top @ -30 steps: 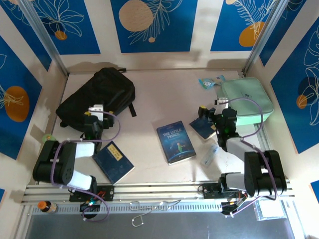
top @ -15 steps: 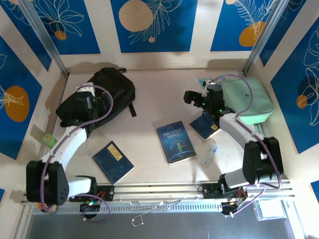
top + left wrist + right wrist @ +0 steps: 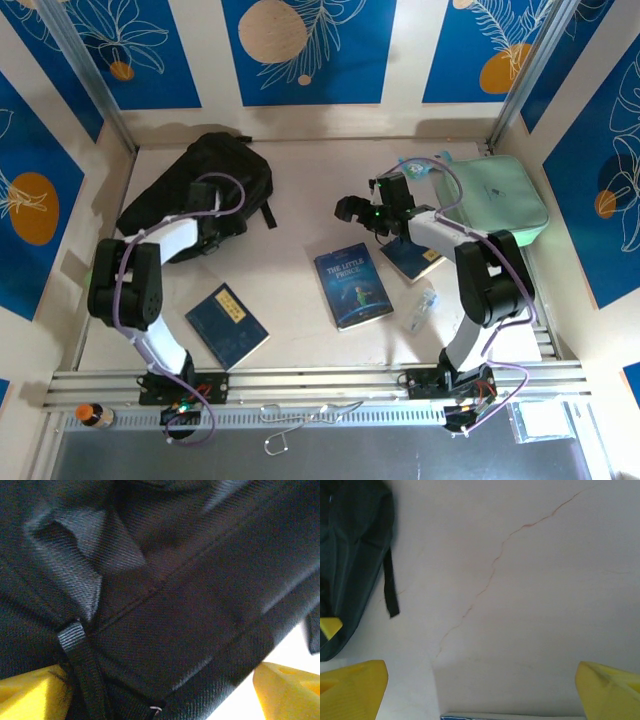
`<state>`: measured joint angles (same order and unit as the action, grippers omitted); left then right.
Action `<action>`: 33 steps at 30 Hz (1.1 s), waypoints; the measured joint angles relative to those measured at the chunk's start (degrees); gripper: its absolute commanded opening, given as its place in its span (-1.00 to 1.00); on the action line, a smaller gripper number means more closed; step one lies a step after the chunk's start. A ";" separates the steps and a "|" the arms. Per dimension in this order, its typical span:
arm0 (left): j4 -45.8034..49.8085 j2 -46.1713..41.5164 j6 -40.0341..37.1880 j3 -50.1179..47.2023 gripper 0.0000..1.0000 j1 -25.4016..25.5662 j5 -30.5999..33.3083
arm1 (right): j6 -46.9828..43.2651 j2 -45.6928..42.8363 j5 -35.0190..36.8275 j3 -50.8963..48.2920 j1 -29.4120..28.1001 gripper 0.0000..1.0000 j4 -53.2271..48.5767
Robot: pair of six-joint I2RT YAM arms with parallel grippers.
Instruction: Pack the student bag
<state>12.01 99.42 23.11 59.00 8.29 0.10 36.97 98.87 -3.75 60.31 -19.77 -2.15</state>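
3 books lie loose on the table [image 3: 300,190]: a dark blue one [image 3: 227,325] near the left arm's base, the Little Prince book [image 3: 352,286] in the middle, and a smaller one [image 3: 410,258] partly under the right arm. A mint-green case [image 3: 497,200] and a small clear item [image 3: 420,310] also sit outside, so packing looks barely begun. I cannot tell whether any zipper is undone.

The student bag [image 3: 225,165] lies flat at the far left of the table. The left gripper [image 3: 218,212] is at its near edge, jaws spread wide with black fabric and a webbing strap [image 3: 75,640] between its yellow fingertips [image 3: 30,695], gripping nothing yet. The right gripper [image 3: 347,209] hangs wide and empty over bare table, well apart from the bag and to its right.
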 measured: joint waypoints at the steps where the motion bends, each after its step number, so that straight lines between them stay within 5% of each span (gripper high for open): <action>1: -0.04 1.18 0.50 1.53 0.82 0.98 -0.50 | 0.50 0.26 -0.42 0.02 0.00 0.92 0.24; 10: -0.33 13.66 3.65 18.23 0.82 14.95 -6.73 | 4.15 1.88 -2.34 -0.02 1.03 0.91 1.33; 15: 1.09 15.13 4.04 23.47 0.87 18.73 -10.99 | 5.51 1.88 -3.19 -0.11 2.58 0.90 1.64; 22: 3.06 5.73 3.93 18.86 0.93 17.29 -10.49 | 6.03 4.28 -5.84 2.75 1.11 0.75 1.07; 33: 0.42 -6.49 10.23 0.74 0.90 9.20 -11.08 | 6.36 24.00 -11.47 27.96 -4.98 0.29 -3.04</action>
<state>12.43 92.92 33.34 59.75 17.50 -10.98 43.33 122.87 -15.22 88.27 -24.75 -5.19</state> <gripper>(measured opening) 0.953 0.698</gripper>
